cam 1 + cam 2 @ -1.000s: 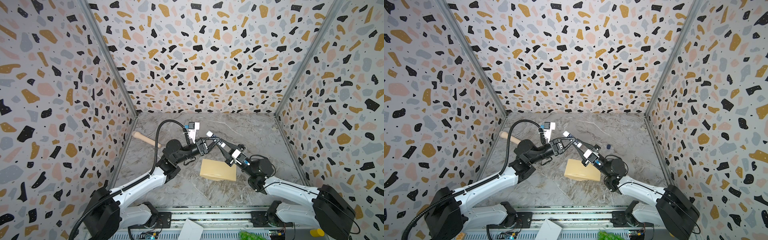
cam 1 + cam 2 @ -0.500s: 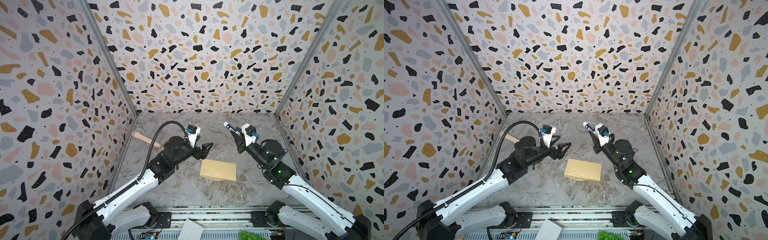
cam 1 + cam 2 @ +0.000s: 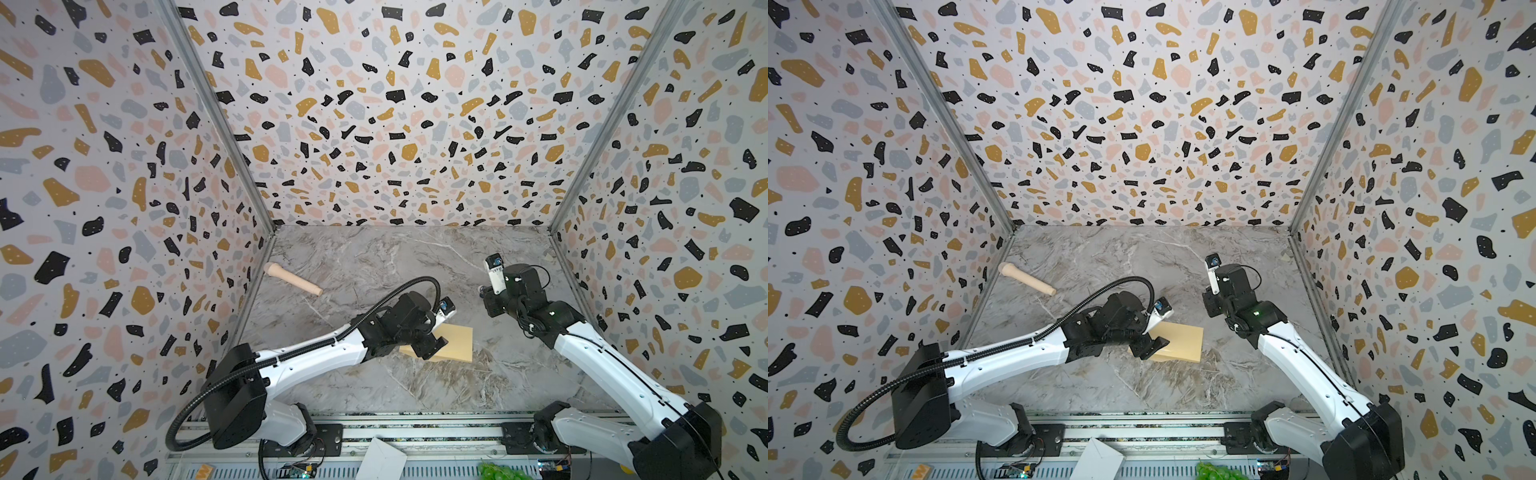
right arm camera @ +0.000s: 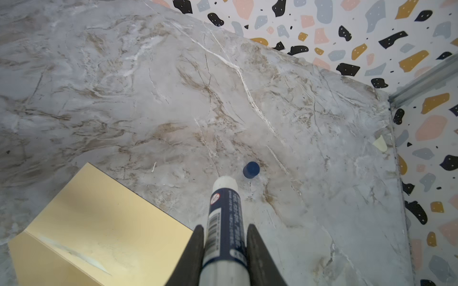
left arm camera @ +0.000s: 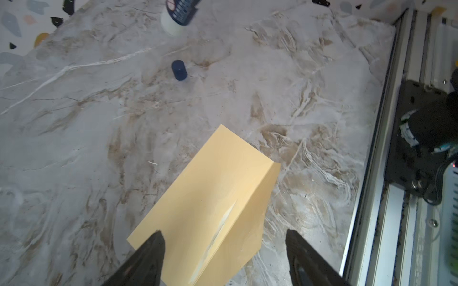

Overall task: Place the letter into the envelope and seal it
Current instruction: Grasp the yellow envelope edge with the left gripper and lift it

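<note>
- Tan kraft-paper rectangular envelope [image 3: 451,343] [image 3: 1183,340] lies flat on the grey marble-look counter [image 3: 374,257], approx mid-counter & toward the front rail. Flap is open, sticking out from the body toward the front rail, plain face up.
- Left wrist view: a thin pale streak [image 5: 223,220] runs along the fold line on the envelope [image 5: 210,193]. Can't tell if it's glue or a paper edge.
- Left hand [image 3: 432,345] [image 3: 1152,347] is over the envelope's left end w/ jaws spread wide & nothing btwn them. Wrist view shows the left hand [image 5: 223,232] w/ one black finger [image 5: 148,255] overlapping the envelope's corner & the other out over bare counter. Contact w/ the paper: can't tell.
- Right hand [image 4: 224,229] is clamped narrow on a dark-blue glue stick w/ white label and barcode [image 4: 223,198], white tip out front & uncapped. The tip hangs above the counter, off the envelope [image 4: 86,222] & to one side of it.
- Small dark-blue round cap [image 4: 251,169] [image 5: 179,70] stands on the counter, just beside the glue stick tip in the right wrist view & well apart from the envelope.
- In both top views the right hand sits raised, right of the envelope, apart from it.
- Pale wooden peg w/ a flared end [image 3: 293,279] [image 3: 1027,279] lies near the left wall, well apart from the envelope.
</note>
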Available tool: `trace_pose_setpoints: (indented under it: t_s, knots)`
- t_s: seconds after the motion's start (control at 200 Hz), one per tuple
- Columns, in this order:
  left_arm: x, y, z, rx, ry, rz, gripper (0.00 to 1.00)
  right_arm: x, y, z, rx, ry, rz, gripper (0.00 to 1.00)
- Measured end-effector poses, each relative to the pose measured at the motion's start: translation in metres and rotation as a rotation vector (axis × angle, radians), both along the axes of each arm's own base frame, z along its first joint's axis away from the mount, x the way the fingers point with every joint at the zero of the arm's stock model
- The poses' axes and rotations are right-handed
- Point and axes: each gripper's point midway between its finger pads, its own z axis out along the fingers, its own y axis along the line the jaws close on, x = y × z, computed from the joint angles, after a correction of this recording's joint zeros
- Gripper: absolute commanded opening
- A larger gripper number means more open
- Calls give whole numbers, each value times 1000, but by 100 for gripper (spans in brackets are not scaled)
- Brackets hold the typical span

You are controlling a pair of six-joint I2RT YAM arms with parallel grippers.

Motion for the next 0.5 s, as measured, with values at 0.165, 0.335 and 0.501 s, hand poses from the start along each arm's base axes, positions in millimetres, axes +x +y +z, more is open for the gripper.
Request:
trace_pose_setpoints:
  t_s: [0.165, 0.335, 0.501]
  knots:
    - [-16, -10, -22, 81, -31, -81, 74, -7, -7, -7, -30, 35, -15, 0]
    - [-21, -11, -58, 204, -27, -115, 65, -12, -11, 2, -8, 18, -16, 0]
    - [-19, -11, -83, 299, -29, -119, 60, -16, -15, 19, 22, -35, -24, 0]
